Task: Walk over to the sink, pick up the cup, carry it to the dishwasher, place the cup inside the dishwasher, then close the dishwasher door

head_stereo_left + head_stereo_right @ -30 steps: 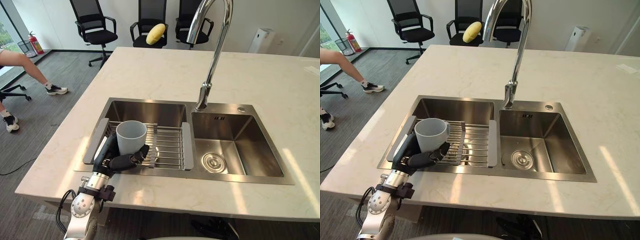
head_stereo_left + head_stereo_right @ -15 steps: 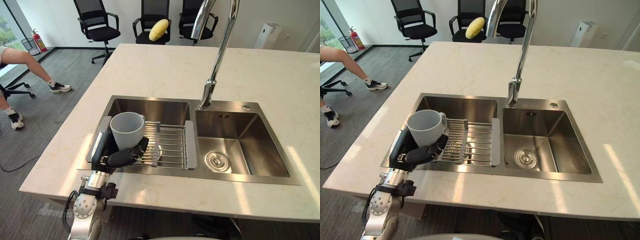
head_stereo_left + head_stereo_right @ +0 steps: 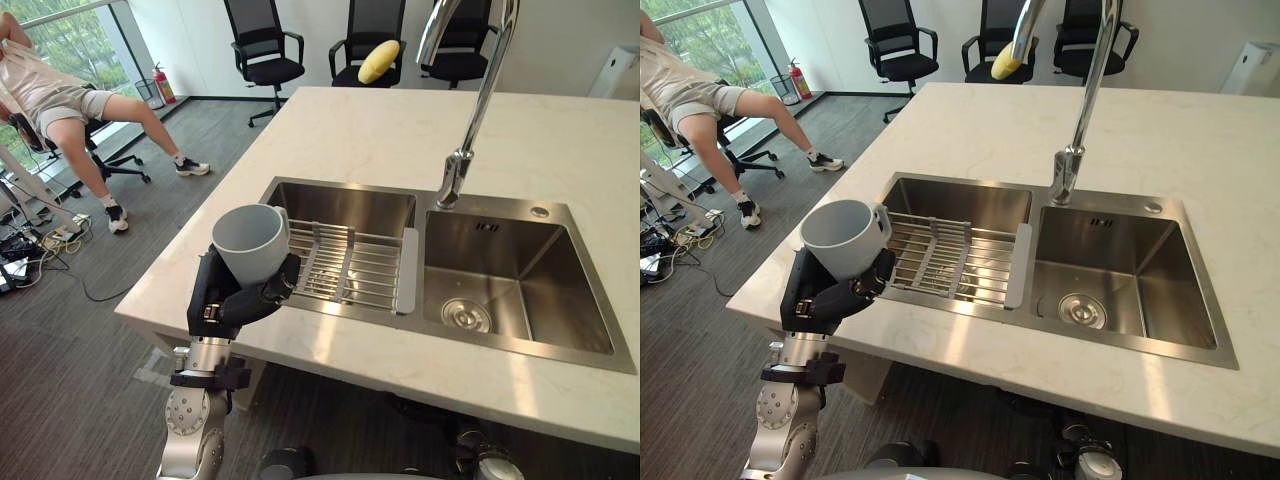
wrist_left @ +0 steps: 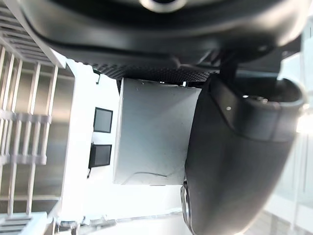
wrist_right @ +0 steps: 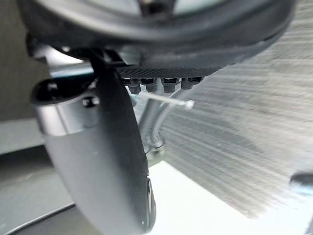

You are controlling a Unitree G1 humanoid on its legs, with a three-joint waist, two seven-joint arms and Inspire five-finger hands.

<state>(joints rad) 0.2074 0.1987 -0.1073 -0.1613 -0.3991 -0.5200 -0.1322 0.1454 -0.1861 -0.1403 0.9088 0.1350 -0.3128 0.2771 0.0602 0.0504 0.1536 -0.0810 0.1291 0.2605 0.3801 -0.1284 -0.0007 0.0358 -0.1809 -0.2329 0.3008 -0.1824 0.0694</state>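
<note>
Left hand [image 3: 232,302] curled round grey cup [image 3: 250,240], lower left of frame, over counter [image 3: 330,130] edge, beside sink rack [image 3: 352,268]. Cup upright. For the carry: keep it level, grip firm, turn slowly. Right hand [image 5: 98,147]: state unreadable.

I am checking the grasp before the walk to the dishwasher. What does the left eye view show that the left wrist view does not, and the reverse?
The left eye view adds the faucet, the drain in the right basin and a seated person at the far left. The left wrist view adds the cup from very close, its pale wall lying against the left hand. Both share the cup in that hand's curled fingers, and the wire rack over the left basin.
</note>
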